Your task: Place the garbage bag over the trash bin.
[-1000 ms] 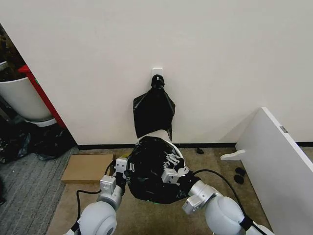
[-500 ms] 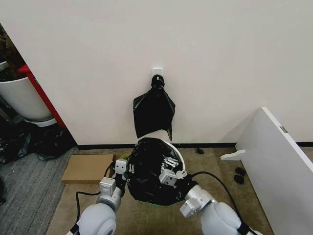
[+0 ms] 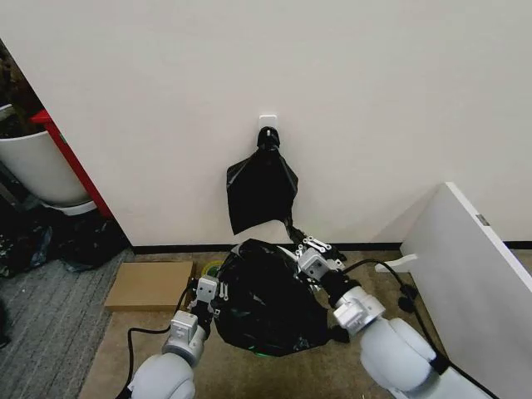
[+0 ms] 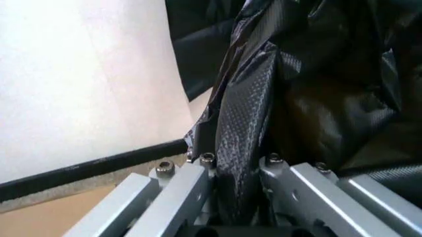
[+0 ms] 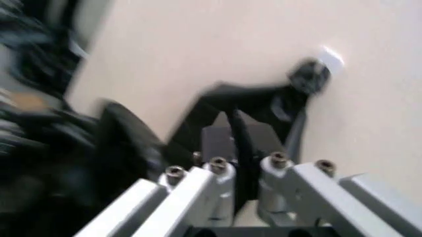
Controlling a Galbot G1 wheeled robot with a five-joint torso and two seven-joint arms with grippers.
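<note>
Since a second ago, the right gripper (image 3: 309, 248) has swung from the bin's right side to the wall side, dragging plastic; only a sliver of white rim shows now. Left gripper (image 3: 209, 293) pinches the garbage bag (image 3: 266, 299) at the left edge. The bag, draped over the trash bin, spans between them; the right clamps a fold.

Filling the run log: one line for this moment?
left gripper: shut on garbage bag | right gripper: pinching bag's far edge | trash bin: covered
</note>
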